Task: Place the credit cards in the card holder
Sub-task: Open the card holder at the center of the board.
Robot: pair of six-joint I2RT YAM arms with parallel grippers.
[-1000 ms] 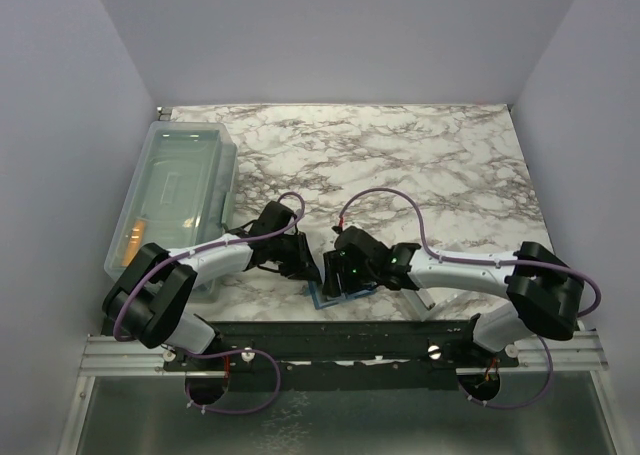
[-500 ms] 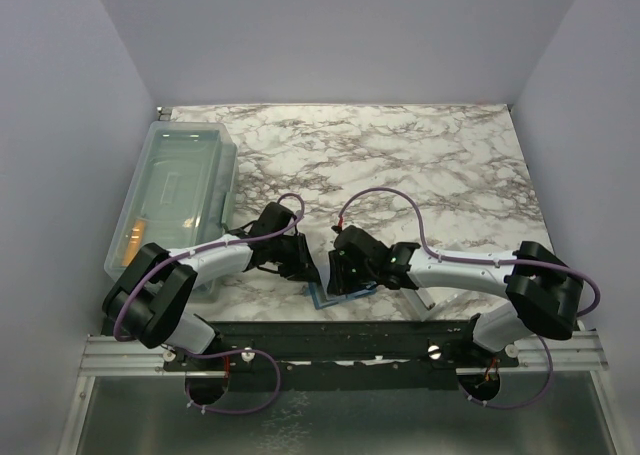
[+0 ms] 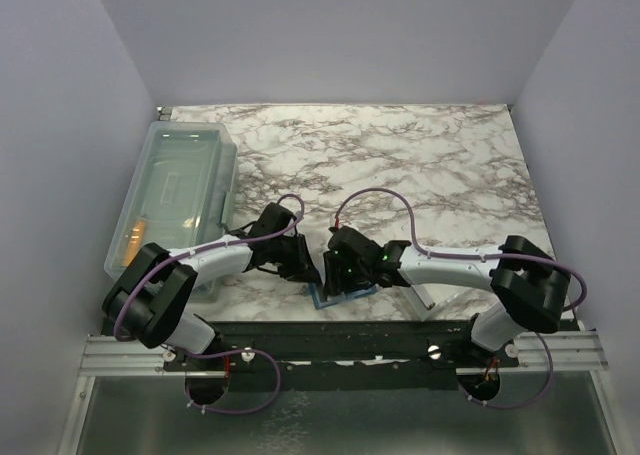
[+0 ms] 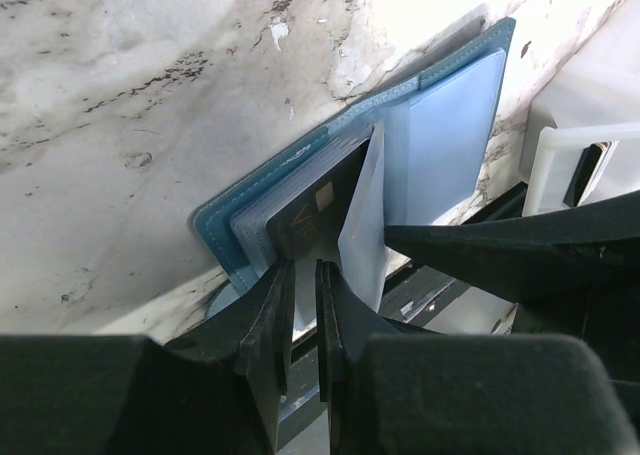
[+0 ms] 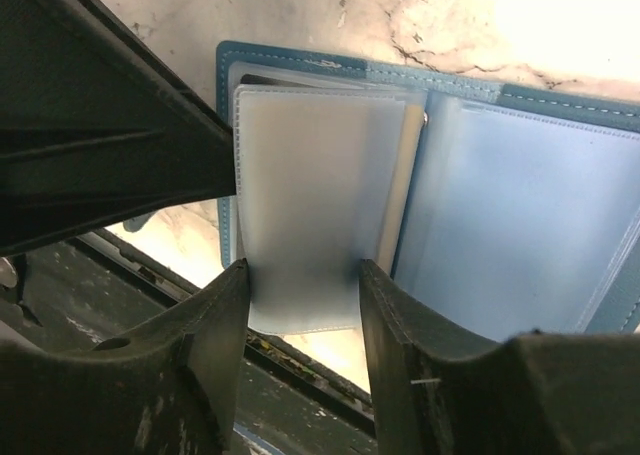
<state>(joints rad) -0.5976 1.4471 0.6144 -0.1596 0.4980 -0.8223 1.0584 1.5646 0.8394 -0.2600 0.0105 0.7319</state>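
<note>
The teal-blue card holder (image 3: pixel 322 297) lies open at the table's near edge, its clear sleeves fanned out. In the left wrist view (image 4: pixel 225 230) a dark card with a small chip (image 4: pixel 312 213) sits in a sleeve, and one clear leaf stands upright. My left gripper (image 4: pixel 303 280) is shut to a hairline gap, its tips at that card's near end. My right gripper (image 5: pixel 300 290) is open, its fingers either side of a clear sleeve leaf of the holder (image 5: pixel 520 225). A tan card edge (image 5: pixel 398 190) shows by the fold. Both grippers (image 3: pixel 312 273) (image 3: pixel 335 280) meet over the holder.
A large clear plastic bin (image 3: pixel 180 175) stands at the left with orange cards (image 3: pixel 133 238) inside. The black mounting rail (image 3: pixel 350 337) runs just below the holder. Marble tabletop (image 3: pixel 420 165) stretches behind both arms.
My right arm has shifted a little to the left, with its gripper still over the holder. My left arm has barely moved.
</note>
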